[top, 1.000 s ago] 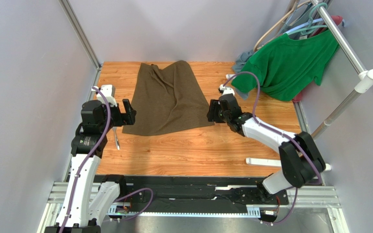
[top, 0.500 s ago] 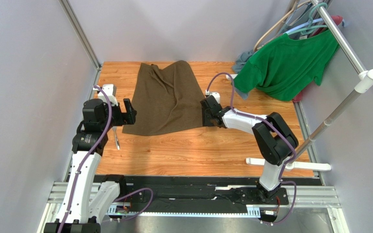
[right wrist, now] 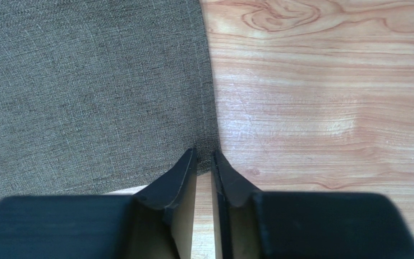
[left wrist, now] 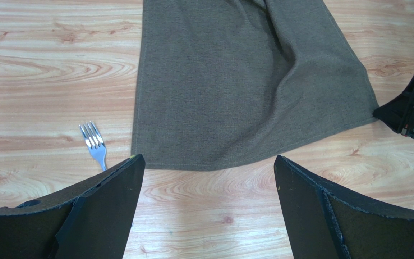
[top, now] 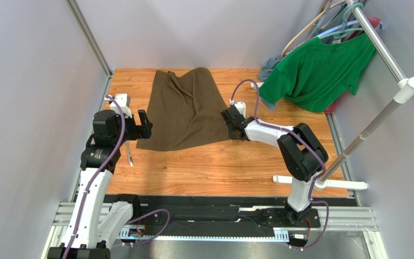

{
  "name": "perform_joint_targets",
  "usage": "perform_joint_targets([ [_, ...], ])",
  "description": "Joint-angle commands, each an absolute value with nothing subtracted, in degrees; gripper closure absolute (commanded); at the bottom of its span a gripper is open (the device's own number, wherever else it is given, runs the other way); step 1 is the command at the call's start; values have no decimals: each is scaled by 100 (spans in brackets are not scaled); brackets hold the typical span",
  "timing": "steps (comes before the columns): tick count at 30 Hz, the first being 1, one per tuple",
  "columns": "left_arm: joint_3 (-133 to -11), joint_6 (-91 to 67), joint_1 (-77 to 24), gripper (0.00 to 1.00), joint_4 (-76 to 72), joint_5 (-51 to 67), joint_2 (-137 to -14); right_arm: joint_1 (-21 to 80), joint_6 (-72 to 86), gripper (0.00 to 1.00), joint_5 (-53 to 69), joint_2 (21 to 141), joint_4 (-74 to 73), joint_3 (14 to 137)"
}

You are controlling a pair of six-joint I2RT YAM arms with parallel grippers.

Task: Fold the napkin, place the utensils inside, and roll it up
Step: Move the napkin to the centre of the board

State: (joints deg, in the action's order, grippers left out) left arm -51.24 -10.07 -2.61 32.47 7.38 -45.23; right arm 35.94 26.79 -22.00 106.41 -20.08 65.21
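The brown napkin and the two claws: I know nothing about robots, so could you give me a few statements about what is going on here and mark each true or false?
1. The napkin lies unrolled on the wooden table. True.
2. The left claw is holding a fork. False: it is wide open and empty, and the fork lies on the table just left of the napkin's near left corner.
3. The right claw is at the napkin's near right corner. True.
4. The green T-shirt lies on top of the napkin. False: it hangs at the far right, apart from the napkin.
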Motion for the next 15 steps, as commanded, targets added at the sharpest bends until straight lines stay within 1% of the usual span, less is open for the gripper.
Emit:
perform_joint_targets([
  [1, -5194, -914, -325, 1, 3261, 686, -4509, 3595, 2970, 89, -1925, 10530, -2171, 6135],
  [2, -5194, -905, -325, 1, 3269, 686, -4509, 3595, 2997, 92, -1864, 10460, -2188, 6074],
  [3, -5194, -914, -334, 1, 3270, 677, -4509, 3595, 3014, 99, -1794, 10442, -2197, 6030],
  [4, -5203, -914, -343, 1, 3261, 677, -4500, 3603, 3067, 100, -1689, 10424, -2189, 5916],
  [8, -5194, -914, -404, 1, 3270, 668, -4456, 3726, 3251, 100, -1582, 10319, -2267, 5661],
  [15, -5194, -940, -457, 1, 3287, 633, -4421, 4306, 3830, 100, -1881, 9616, -2855, 5133],
])
